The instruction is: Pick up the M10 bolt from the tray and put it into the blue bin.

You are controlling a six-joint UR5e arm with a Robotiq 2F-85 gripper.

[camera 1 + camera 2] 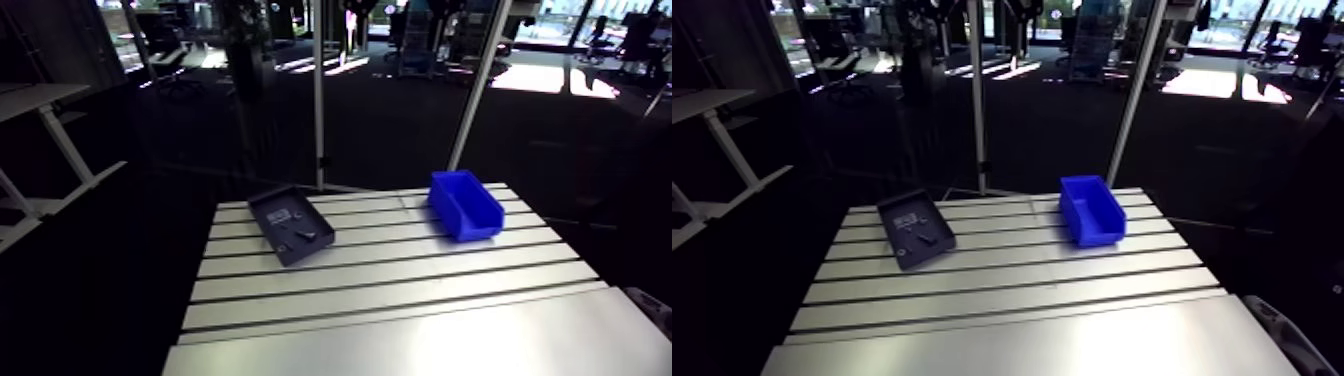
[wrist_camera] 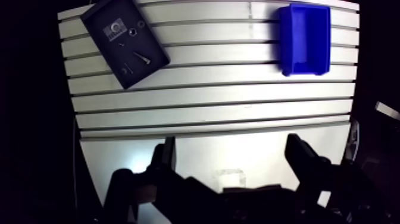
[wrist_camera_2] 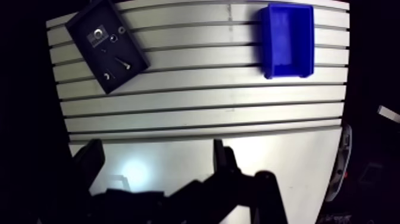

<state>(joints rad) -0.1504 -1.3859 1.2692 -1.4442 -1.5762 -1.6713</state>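
Starting left of centre in the arm view: the dark tray (image 2: pixel 102 44) sits on the far part of the tabletop (image 1: pixel 400 300), turned at an angle to the slots. The bolt (image 2: pixel 141 58) is lying flat inside it, in the near half of the tray floor, not touching the walls. There's also a pale square piece (image 2: pixel 113 30) and a small ring-shaped bit (image 2: pixel 141 25) in the tray's far end, both apart from the bolt. One more tiny thing sits near the bolt, but it's too small for me to say what it is.

Moving to the middle, the wrist view is the one showing my tool (image 2: pixel 233 161). It's spread wide, with nothing between its fingers (image 2: pixel 165 156). It hangs over the smooth, unslotted near strip of the tabletop, so the tray is well ahead of it and off to one side. It's nowhere near the bolt yet.

Right of centre in the arm view is the blue bin (image 1: pixel 478 222). It's standing upright with its open top up on the far slots, and it sits well apart from the tray, with bare slotted tabletop between them. From the wrist view it's well ahead of my tool too, on the opposite side from the tray.
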